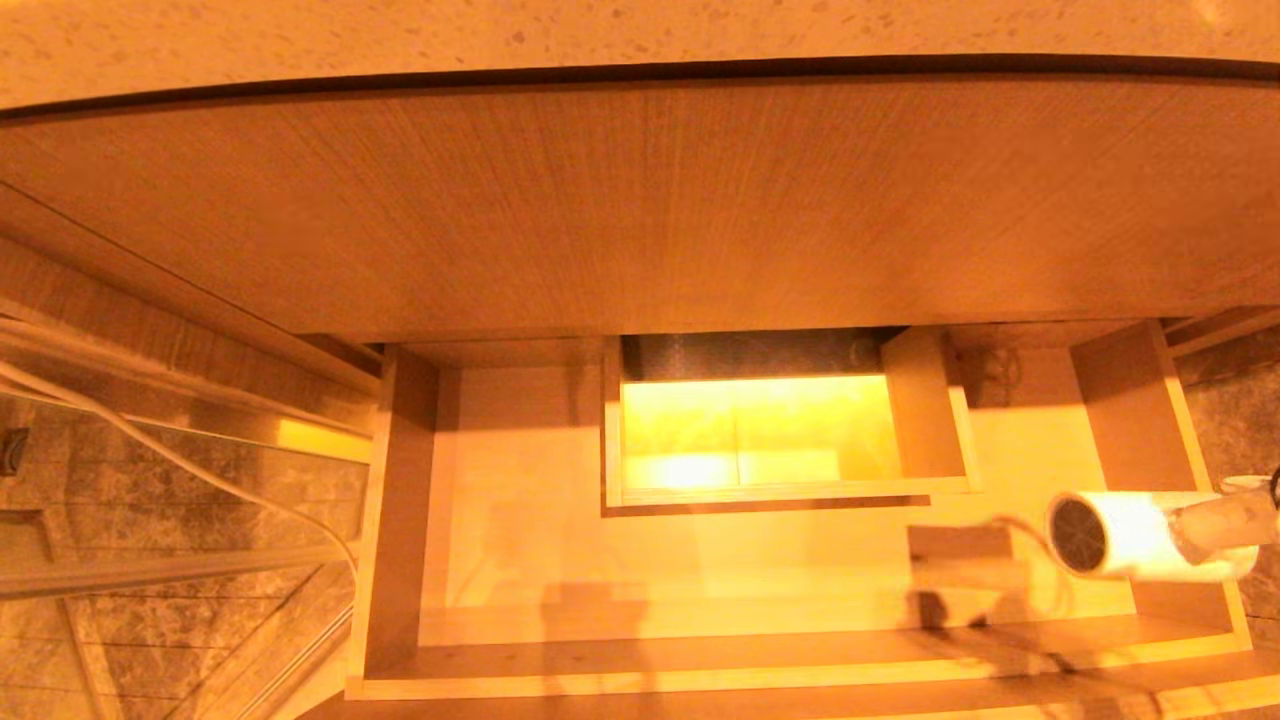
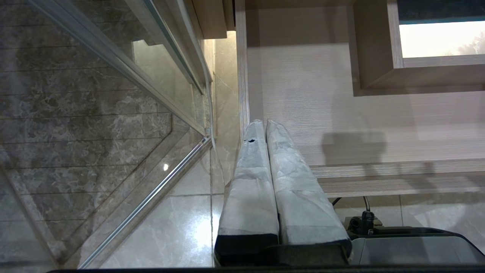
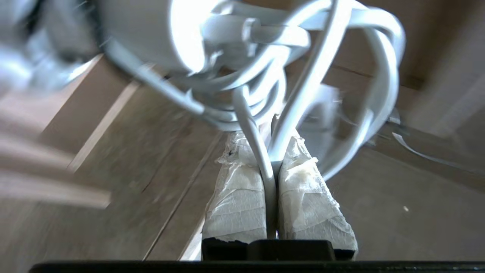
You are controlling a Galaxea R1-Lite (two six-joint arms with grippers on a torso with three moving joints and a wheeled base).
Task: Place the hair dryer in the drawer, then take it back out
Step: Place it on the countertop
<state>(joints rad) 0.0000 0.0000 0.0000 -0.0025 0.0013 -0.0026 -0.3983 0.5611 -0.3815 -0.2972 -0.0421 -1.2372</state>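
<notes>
- Head view: the drawer [image 1: 560, 560] stands pulled out, wide and shallow, light wood grain, with a pale floor and a rectangular boxed cut-out [image 1: 780, 430] at mid-back, brightly lit inside.
- Head view: the hair dryer [image 1: 1140, 535], small and white, hangs over the drawer's right end, its barrel level and its dark round grille turned toward the drawer's middle. It is clear of the floor, on which it casts a shadow.
- Head view: the right gripper [image 1: 1215, 525] is out of view past the right edge.
- Head view: a tall wood panel [image 1: 640, 210] above the drawer; a speckled countertop [image 1: 500, 30] above that.
- Left wrist view: the left gripper [image 2: 265, 127] hangs beside the drawer's left wall, over a tiled floor [image 2: 170, 227], its taped fingers pressed together and holding nothing.
- Right wrist view: the right gripper's fingers [image 3: 237, 197] are pinched narrow on a strand of the white cord [image 3: 265, 167]; the coiled loops and the dryer's body hang just beyond the tips.
</notes>
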